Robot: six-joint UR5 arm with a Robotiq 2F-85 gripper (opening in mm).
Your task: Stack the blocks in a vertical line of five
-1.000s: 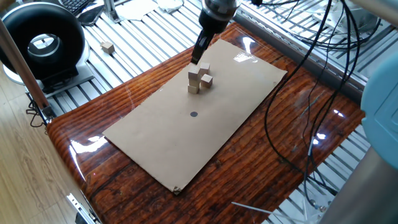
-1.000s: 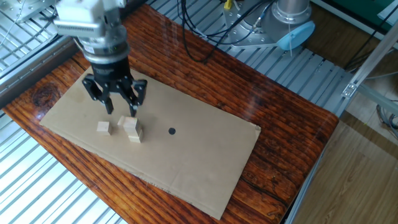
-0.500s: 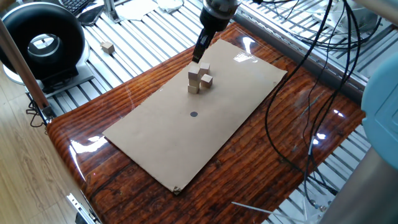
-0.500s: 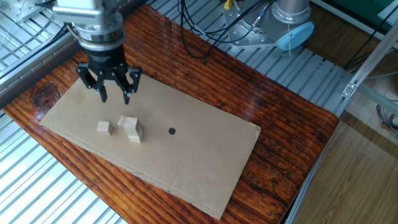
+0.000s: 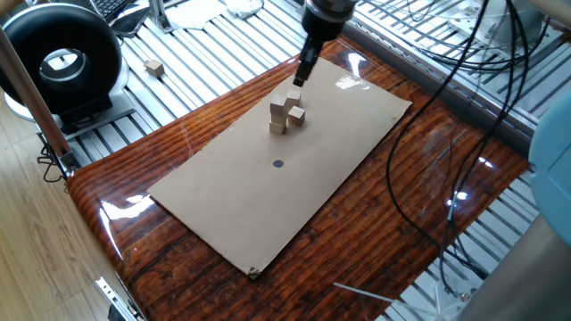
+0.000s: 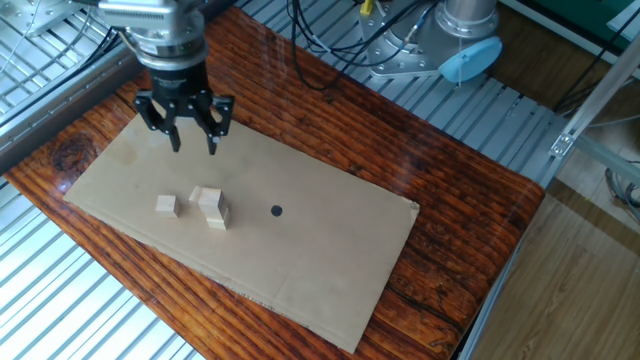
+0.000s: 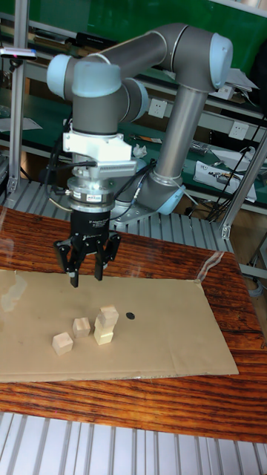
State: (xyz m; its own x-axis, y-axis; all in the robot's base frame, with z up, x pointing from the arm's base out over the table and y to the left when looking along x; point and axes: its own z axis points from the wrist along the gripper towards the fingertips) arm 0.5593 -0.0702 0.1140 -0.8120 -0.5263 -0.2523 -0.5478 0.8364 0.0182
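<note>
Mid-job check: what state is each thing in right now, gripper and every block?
gripper: open, empty, above the cardboard sheet.
three-block stack: upright, three high.
near loose block: flat on the sheet, beside the stack.
outer loose block: flat on the sheet, apart.
sixth block: off the table, on metal slats.

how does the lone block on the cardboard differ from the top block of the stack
The lone block rests directly on the cardboard, apart; the top block sits raised on another block. The lone block lies farther from the dark spot than the top block. Both are pale wooden cubes.
</note>
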